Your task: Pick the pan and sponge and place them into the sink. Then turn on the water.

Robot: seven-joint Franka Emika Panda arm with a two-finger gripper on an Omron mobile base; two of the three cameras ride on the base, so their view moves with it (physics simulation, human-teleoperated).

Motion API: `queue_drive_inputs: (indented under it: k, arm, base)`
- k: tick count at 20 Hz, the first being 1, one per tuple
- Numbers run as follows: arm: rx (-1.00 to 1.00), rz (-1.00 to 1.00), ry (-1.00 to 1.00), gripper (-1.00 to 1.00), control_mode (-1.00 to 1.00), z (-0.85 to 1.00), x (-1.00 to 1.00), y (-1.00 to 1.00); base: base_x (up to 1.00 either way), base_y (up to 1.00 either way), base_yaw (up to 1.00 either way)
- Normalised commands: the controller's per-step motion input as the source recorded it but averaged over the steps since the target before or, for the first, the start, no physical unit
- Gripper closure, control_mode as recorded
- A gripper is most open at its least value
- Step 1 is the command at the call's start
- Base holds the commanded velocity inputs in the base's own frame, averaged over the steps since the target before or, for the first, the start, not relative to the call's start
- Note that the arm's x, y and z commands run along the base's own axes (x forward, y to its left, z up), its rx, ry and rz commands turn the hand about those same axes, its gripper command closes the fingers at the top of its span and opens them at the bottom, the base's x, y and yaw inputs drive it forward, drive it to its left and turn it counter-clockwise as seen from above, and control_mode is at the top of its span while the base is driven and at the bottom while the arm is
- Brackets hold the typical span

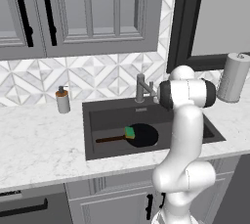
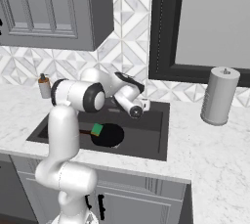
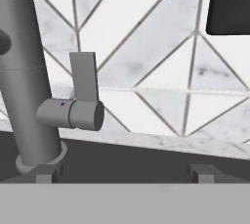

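The two small dark finger tips [image 3: 49,175] stand wide apart at the bottom of the hand view, with nothing between them – the gripper [image 3: 124,174] is open and empty. Just beyond the left tip rises the grey metal faucet [image 3: 24,81], a thick upright cylinder on a round base; from its side a short stub carries a flat upright lever handle [image 3: 84,76] with a tiny red dot near the joint. The handle lies left of the midline between the tips, near but not touched. Behind it runs the white marble wall tile with a grey diamond pattern [image 3: 146,47].

In the right base view the hand reaches over the back rim of the large rectangular dark grey-black sink [image 2: 146,135], close to the faucet. In the basin lies the round flat black frying pan [image 1: 144,135] with its long thin reddish-brown handle pointing left, and the small green sponge [image 1: 129,132] sits at the pan's edge where the handle joins – whether it rests on the pan or just beside it I cannot tell. So both things appear to be in the sink already. No light-blue stream shows under the spout, so the water seems still off; what is left, by my reading, is to bring the open fingers onto the lever and push it
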Motion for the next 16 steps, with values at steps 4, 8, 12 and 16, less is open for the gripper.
queue_drive_inputs:
  k: [4, 8, 12, 16]
  arm:
    - [0.04, 0.0, -0.07, -1.0, -1.0, 0.07, 0.2, 0.0]
    - [0.03, 0.0, -0.04, -1.0, -1.0, 0.04, 0.25, 0.0]
    - [0.02, 0.0, -0.02, -1.0, -1.0, 0.0, 0.26, 0.0]
    - [0.01, 0.0, 0.0, -1.0, -1.0, 0.0, 0.19, 0.0]
  base:
    - [0.0, 0.0, 0.0]
    - [0.0, 0.0, 0.0]
    - [0.0, 0.0, 0.0]
    - [0.0, 0.0, 0.0]
